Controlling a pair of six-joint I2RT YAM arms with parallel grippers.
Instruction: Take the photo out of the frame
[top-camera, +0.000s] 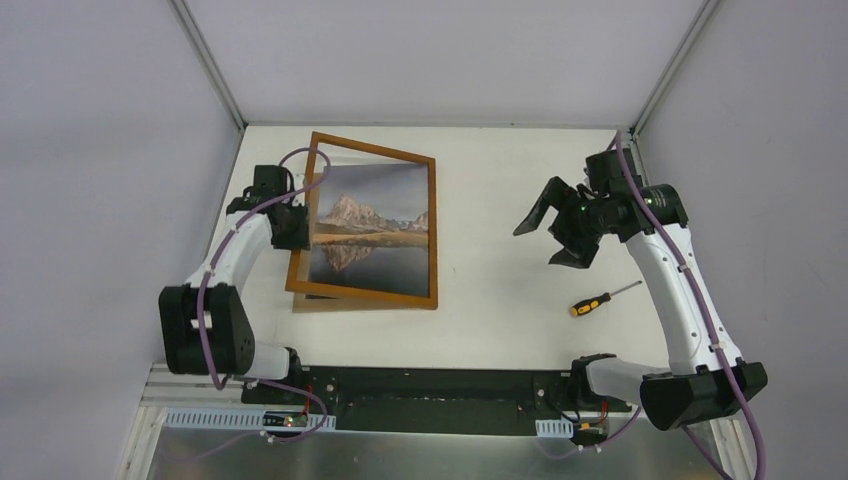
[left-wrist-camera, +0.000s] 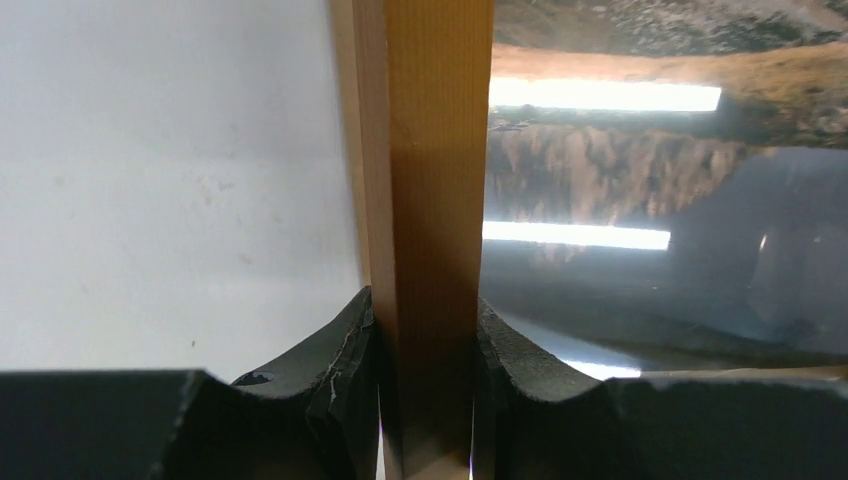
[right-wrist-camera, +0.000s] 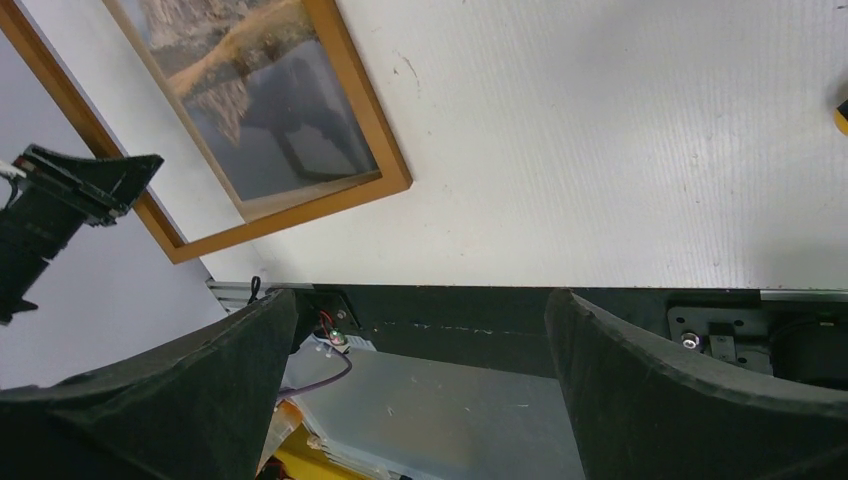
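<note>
My left hand (left-wrist-camera: 425, 330) — clamped on left rail of frame (top-camera: 434, 235). Frame is thin orange-brown wood, left side raised, right rail on tabletop (top-camera: 510, 310). Photo (top-camera: 372, 235) shows within opening: pale mountain, golden band, dark mirrored lake, glossy glare. My right hand (top-camera: 558, 228) — fingers spread, holding nothing, well apart from frame.

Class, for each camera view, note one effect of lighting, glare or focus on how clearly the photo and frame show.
Top external: even light, sharp, no glare on the photo. Left wrist: three bright strip reflections wash out the photo; the left gripper, clamped on the frame, shows dark. Right wrist: the open right gripper is blurred in the foreground; a dark patch crosses the photo.
</note>
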